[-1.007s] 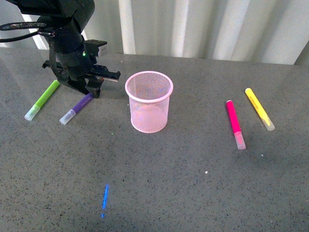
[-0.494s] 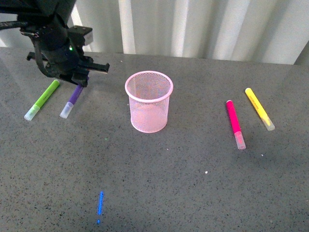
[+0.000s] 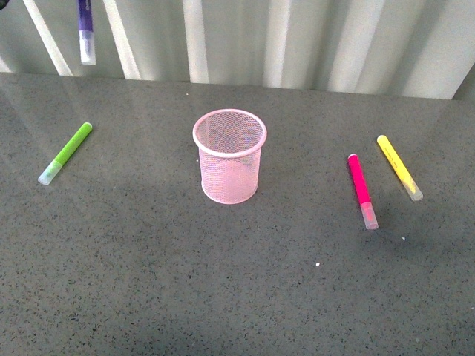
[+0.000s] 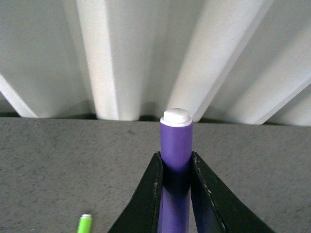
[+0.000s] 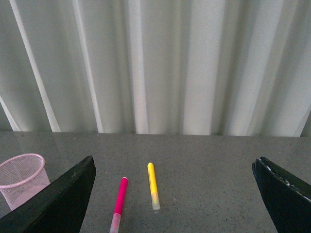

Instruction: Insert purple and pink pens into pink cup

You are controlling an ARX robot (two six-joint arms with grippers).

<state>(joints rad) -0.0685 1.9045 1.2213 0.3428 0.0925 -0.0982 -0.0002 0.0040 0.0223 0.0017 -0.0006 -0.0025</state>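
Observation:
The purple pen (image 3: 86, 28) hangs upright high at the far left of the front view, clear cap down, well above the table. My left gripper (image 4: 176, 167) is shut on the purple pen (image 4: 176, 141), whose white end sticks up past the black fingers; the gripper itself is out of the front view. The pink mesh cup (image 3: 229, 156) stands upright mid-table with nothing in it. To its right the pink pen (image 3: 361, 190) lies flat. My right gripper (image 5: 173, 191) is open, high above the table, with the pink pen (image 5: 119, 201) and the cup (image 5: 22, 178) below it.
A lime green marker (image 3: 66, 153) lies on the table at the left. A yellow marker (image 3: 398, 167) lies right of the pink pen. White pleated curtains back the grey table (image 3: 223, 282).
My left arm has lifted the purple pen off the table beside the green marker and risen out of the front view; the pen now hangs vertical near the top edge.

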